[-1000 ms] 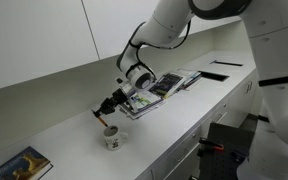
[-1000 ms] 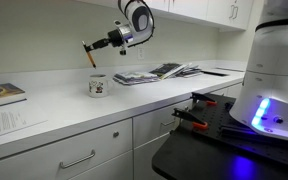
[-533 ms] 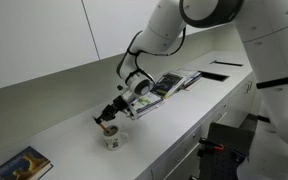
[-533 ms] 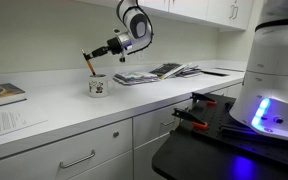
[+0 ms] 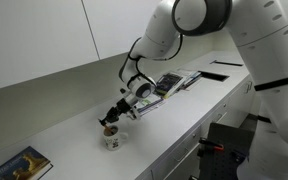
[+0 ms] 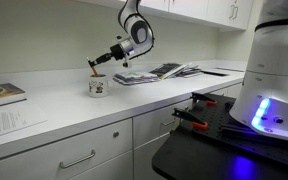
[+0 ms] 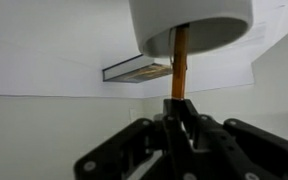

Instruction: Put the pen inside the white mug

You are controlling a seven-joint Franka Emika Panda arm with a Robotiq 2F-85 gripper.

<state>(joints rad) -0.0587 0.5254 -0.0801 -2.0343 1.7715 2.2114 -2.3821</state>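
Observation:
The white mug (image 5: 111, 139) stands on the white counter; it also shows in an exterior view (image 6: 98, 87) and fills the top of the upside-down wrist view (image 7: 190, 22). My gripper (image 5: 110, 121) (image 6: 95, 67) (image 7: 178, 110) is shut on the orange-red pen (image 7: 179, 60) and holds it directly over the mug. The pen's far end reaches into the mug's mouth. In both exterior views the pen runs from the fingertips down into the mug.
Open books or magazines (image 5: 162, 88) (image 6: 156, 72) lie on the counter behind the arm. A dark book (image 5: 20, 164) (image 6: 2, 94) lies near the counter's end; it shows in the wrist view (image 7: 136, 69). A sheet of paper (image 6: 6, 122) lies at the front edge.
My gripper has come down with the pen, from well above the mug to just over its rim, so the pen's end now enters the mug.

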